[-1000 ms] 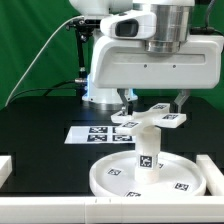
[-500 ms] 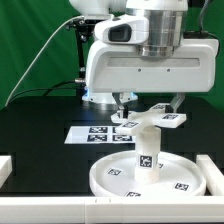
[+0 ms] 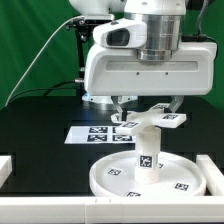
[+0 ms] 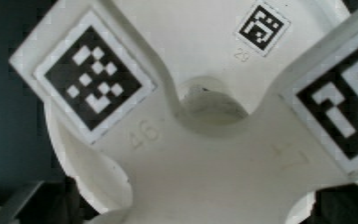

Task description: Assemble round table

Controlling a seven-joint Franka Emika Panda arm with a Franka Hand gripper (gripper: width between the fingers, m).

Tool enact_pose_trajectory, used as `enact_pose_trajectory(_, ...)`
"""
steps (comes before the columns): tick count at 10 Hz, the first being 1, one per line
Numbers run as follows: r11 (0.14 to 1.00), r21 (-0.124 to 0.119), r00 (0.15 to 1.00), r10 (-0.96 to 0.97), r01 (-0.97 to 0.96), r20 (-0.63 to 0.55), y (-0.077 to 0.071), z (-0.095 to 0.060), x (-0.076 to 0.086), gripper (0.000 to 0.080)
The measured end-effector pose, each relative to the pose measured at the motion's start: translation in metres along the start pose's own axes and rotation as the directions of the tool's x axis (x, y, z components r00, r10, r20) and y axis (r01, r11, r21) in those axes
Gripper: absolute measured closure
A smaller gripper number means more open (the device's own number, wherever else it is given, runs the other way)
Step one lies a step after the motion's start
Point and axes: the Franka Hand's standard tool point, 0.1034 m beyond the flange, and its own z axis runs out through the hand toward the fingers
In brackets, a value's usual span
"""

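The round disc (image 3: 112,178) lies on the black table at the front. The short post (image 3: 146,150) stands upright in its middle. The cross-shaped piece (image 3: 150,118) sits on top of the post, tags facing up. My gripper (image 3: 149,104) hangs right over the cross-shaped piece, one finger (image 3: 121,100) at each side of it, jaws spread wide. In the wrist view the cross-shaped piece (image 4: 202,110) fills the picture, and the dark fingers (image 4: 37,203) show only at the corners. My gripper (image 4: 197,205) looks open around it.
The marker board (image 3: 92,133) lies flat behind the disc. White edge rails run at the front (image 3: 60,210) and near the exterior view's right (image 3: 214,170). The arm's white body (image 3: 150,65) fills the space above.
The hand has come down a little toward the cross-shaped piece. The disc, post and cross-shaped piece have not moved.
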Motion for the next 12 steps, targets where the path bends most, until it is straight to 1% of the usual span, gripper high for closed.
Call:
enact_pose_trajectory(1,1.000,0.000,1.000,-0.001,0.001,0.001,-0.0021,0.0005,-0.0001,0.0150)
enact_pose_trajectory(3,1.000,0.000,1.000,-0.002,0.002,0.001,-0.0016,0.0005,-0.0001,0.0150)
enact_pose_trajectory(4,1.000,0.000,1.000,-0.002,0.002,0.001,-0.0016,0.0005,-0.0001,0.0282)
enact_pose_trajectory(5,1.000,0.000,1.000,-0.002,0.002,0.001,-0.0016,0.0004,0.0000,0.0282)
enact_pose_trajectory(6,1.000,0.000,1.000,-0.002,0.002,0.001,-0.0017,0.0004,0.0001,0.0359)
enact_pose_trajectory(10,0.999,-0.001,0.999,0.034,-0.034,0.000,-0.0027,0.0005,0.0004,0.0359)
enact_pose_trajectory(11,0.988,-0.015,0.988,0.153,-0.153,-0.007,-0.0056,0.0002,0.0012,0.0359)
enact_pose_trajectory(12,0.959,-0.038,0.960,0.280,-0.280,-0.014,-0.0066,0.0005,0.0007,0.0359)
